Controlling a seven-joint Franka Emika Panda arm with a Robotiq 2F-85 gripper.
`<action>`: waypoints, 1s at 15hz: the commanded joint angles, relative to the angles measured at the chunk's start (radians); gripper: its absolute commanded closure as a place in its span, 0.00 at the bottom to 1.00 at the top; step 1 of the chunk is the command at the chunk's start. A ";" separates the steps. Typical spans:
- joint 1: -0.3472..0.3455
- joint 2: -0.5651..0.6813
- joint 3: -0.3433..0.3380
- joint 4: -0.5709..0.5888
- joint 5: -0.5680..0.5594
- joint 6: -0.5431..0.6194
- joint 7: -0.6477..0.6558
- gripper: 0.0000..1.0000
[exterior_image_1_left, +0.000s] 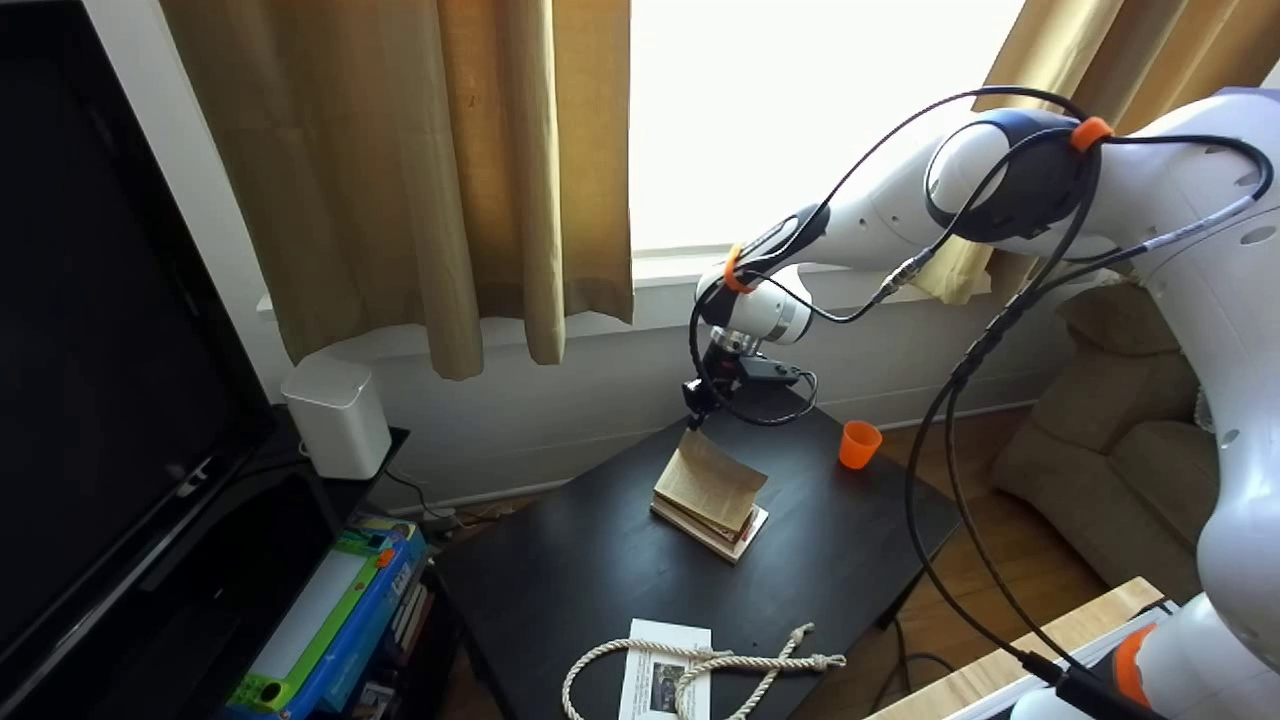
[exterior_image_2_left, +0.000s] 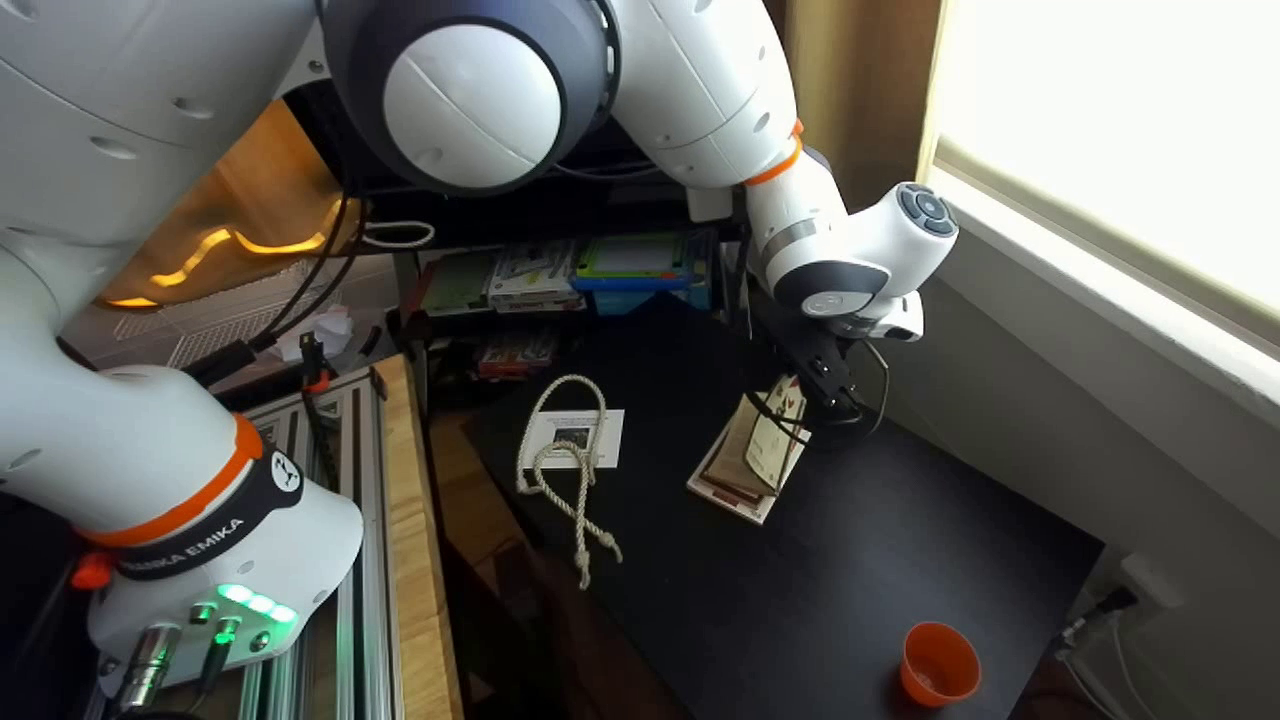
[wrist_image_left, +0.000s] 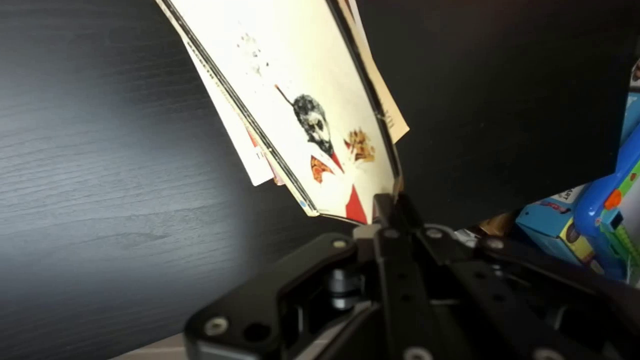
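My gripper (wrist_image_left: 391, 205) is shut on the edge of a thin book cover (wrist_image_left: 290, 65) near its corner in the wrist view. The cover is cream with a drawing of a bearded figure and red patches. It is raised at a tilt above a small stack of books. In both exterior views the gripper (exterior_image_1_left: 696, 422) (exterior_image_2_left: 832, 398) is at the window-side edge of this raised cover (exterior_image_1_left: 708, 482) (exterior_image_2_left: 774, 442). The lower books (exterior_image_1_left: 735, 545) (exterior_image_2_left: 735, 500) lie on the black table (exterior_image_1_left: 560, 580). The fingertips are partly hidden in the exterior views.
An orange cup (exterior_image_1_left: 859, 446) (exterior_image_2_left: 940, 663) stands on the table. A looped rope (exterior_image_1_left: 740, 662) (exterior_image_2_left: 583, 520) lies over a printed white sheet (exterior_image_1_left: 635, 690) (exterior_image_2_left: 608, 440). The wall and window sill (exterior_image_2_left: 1100, 280) are close to the gripper. Cables hang along the arm.
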 joint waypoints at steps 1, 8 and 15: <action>-0.001 0.043 0.007 0.032 0.031 0.029 0.059 1.00; 0.002 0.055 0.004 0.021 0.049 0.035 0.149 1.00; 0.006 0.059 0.004 0.009 0.083 0.049 0.221 1.00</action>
